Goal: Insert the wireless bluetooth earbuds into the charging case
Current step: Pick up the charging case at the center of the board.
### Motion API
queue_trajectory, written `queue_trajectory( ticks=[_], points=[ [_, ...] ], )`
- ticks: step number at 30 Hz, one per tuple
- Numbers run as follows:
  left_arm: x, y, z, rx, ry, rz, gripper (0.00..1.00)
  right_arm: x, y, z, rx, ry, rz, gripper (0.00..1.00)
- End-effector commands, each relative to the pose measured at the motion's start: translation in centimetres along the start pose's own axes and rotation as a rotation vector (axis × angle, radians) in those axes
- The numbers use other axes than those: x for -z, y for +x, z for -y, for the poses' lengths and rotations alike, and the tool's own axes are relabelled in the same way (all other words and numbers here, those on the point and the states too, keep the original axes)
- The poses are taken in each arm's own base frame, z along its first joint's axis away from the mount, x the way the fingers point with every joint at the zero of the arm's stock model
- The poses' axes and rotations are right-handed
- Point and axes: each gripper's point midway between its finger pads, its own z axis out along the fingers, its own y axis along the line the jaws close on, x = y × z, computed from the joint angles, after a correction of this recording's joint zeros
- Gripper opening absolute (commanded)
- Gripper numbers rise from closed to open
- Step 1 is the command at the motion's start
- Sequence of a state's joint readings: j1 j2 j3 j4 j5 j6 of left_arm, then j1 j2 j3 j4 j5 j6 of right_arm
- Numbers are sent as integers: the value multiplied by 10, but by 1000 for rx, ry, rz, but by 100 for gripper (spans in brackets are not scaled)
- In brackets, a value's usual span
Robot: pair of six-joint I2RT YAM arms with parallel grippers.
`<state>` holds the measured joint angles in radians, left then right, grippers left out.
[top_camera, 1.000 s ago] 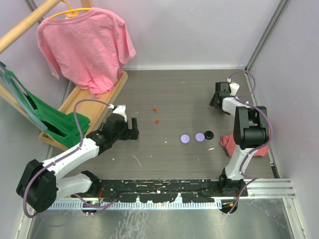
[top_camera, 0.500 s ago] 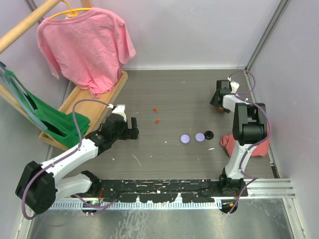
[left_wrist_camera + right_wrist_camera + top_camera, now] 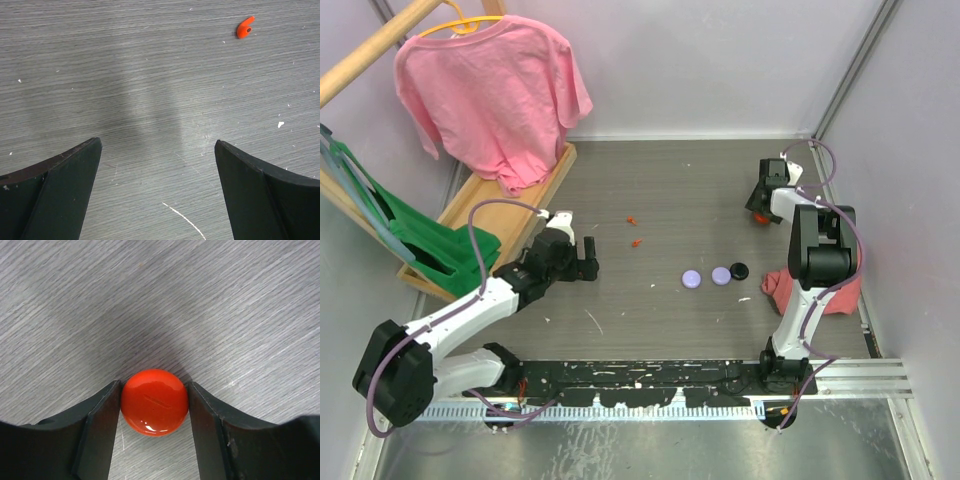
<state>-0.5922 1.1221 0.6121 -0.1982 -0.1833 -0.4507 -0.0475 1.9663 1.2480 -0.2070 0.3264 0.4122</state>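
Over at the far right of the table point(image 3: 670, 190), found the right gripper point(image 3: 758, 212) pinched onto an orange disc point(image 3: 154, 402), one finger touching it on each side. Noted that this disc was the charging case point(image 3: 739, 270). Spotted a small black puck, nearer the arm bases and slightly leftward of that gripper, just beside the lilac discs point(image 3: 721, 275) and well apart from the fingers. Judged the right arm the nearer one, and placed the left gripper point(image 3: 588, 262) farther off, beyond the lilac discs. Read no long axis off the round case. Saw the left gripper gaping wide over bare tabletop, holding nothing. Made out the orange earbuds on the tabletop. Got the grip on the orange disc only from the right wrist view; overhead, saw barely an orange speck under the wrist. Caught an orange-red earbud clearly in the left wrist view; overhead, only red dots.
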Motion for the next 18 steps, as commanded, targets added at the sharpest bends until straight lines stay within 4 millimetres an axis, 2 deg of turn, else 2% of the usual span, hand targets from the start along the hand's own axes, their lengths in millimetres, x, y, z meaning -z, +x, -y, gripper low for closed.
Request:
queue_trajectory(
  ticks=[1, 9, 15, 18],
  points=[
    [0, -17, 9, -4, 38, 53, 98, 3, 4, 0, 40, -12, -31, 57],
    [5, -20, 22, 17, 122, 87, 98, 31, 11, -18, 54, -105, -9, 53],
    [13, -27, 38, 50, 214, 124, 98, 65, 30, -54, 98, -212, 16, 52],
    [19, -31, 45, 67, 259, 141, 98, 88, 38, -77, 132, -283, 43, 52]
  ],
)
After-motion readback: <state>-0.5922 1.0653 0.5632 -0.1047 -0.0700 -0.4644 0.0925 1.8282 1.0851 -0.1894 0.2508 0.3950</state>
